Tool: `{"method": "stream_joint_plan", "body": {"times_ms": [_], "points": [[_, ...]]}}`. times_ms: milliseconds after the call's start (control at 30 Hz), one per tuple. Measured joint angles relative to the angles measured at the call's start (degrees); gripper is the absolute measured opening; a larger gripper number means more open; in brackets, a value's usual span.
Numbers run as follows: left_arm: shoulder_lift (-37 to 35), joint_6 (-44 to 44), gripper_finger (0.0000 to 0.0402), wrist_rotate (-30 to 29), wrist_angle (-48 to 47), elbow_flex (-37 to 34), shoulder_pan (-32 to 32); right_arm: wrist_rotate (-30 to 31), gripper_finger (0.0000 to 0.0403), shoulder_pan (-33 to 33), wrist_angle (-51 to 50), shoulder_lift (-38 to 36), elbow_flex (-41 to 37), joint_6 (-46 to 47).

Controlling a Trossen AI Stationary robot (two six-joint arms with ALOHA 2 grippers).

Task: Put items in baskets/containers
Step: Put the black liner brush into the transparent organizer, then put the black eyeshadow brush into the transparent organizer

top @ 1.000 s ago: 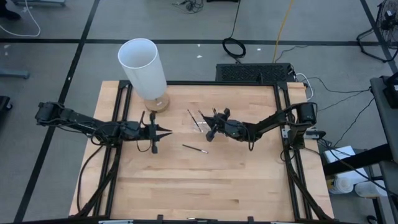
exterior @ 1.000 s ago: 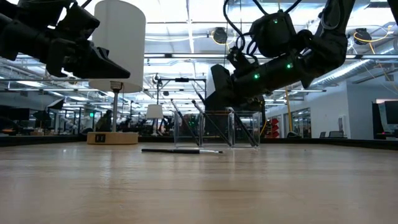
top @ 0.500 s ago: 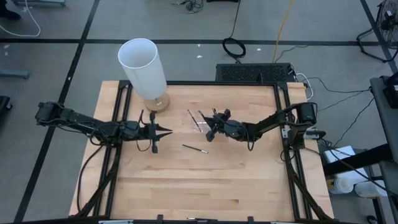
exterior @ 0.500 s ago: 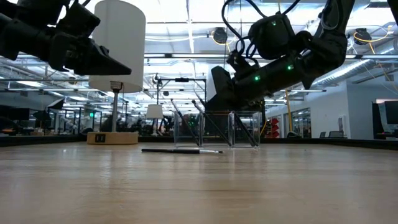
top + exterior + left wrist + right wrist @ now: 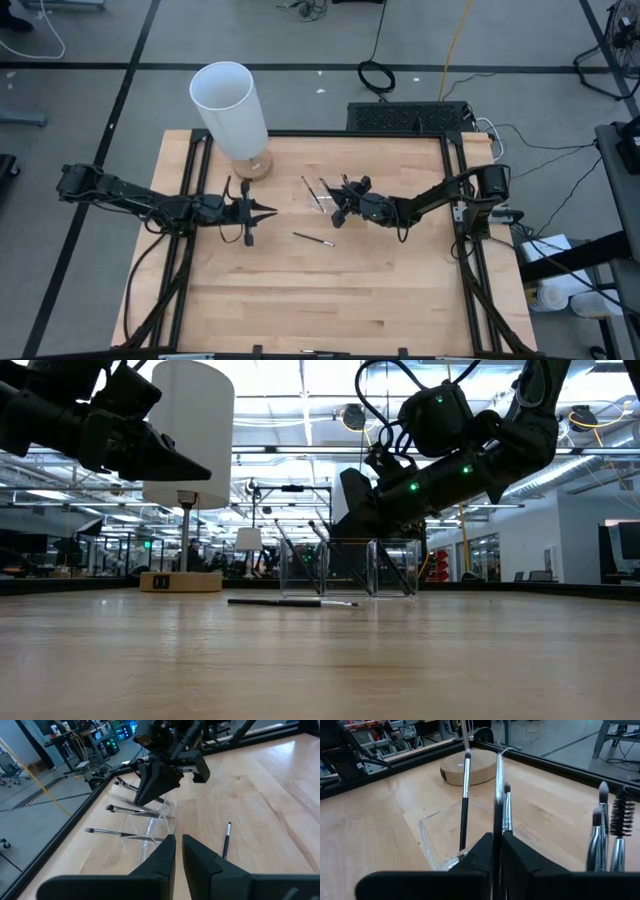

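Several thin brushes lean in a clear plastic container, their ends sticking out over its rim. One dark brush lies flat on the table, nearer than the container. My right gripper hovers just over the container's right side, shut on a thin brush. My left gripper is slightly open and raised above the table, left of the container, pointing at it. My right gripper pinches a thin brush shaft between its two fingers. The brush runs forward along the fingers, and its free end sticks out beyond them over the container. The fingers come from the table's right, slanting down. The brush's other end is hidden between the fingers.
A tall white cylinder on a round wooden base stands at the far left of the table, behind my left gripper. More brushes stand at the container's far side. Bare wood lies toward the near edge.
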Motion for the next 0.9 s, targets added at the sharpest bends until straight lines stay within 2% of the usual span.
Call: {"method": "stream_joint_plan", "body": {"times_ms": [300,500,567,667,733,800,900], "points": [[0.0,-0.4,0.0042,0.4,0.0,0.0,-0.1,-1.6,0.0075,0.3,2.7,0.0,0.0,0.6],[0.0,-6.2,0.0042,0.5,-1.6,2.3,-2.5,-1.6,0.0095,0.7,3.8,-2.6,0.0,-7.6],[0.4,-5.8,0.0042,-0.1,-6.8,5.9,-4.6,-2.0,0.0099,0.7,2.4,-4.1,0.0,-8.8],[3.8,-7.2,0.0042,-7.0,-21.9,14.4,-8.3,-6.4,0.0100,0.9,0.3,-7.3,0.0,-11.7],[7.5,-9.8,0.0042,-11.3,-32.4,21.0,-10.5,-9.0,0.0098,1.4,-1.5,-9.9,0.0,-13.5],[11.8,-11.5,0.0042,-13.0,-40.5,26.8,-12.1,-9.1,0.0094,2.1,-4.9,-13.7,-0.1,-13.8],[19.1,-15.2,0.0042,-15.5,-47.5,33.4,-13.3,-9.0,0.0087,3.2,-10.3,-19.8,0.0,-13.8]]}}
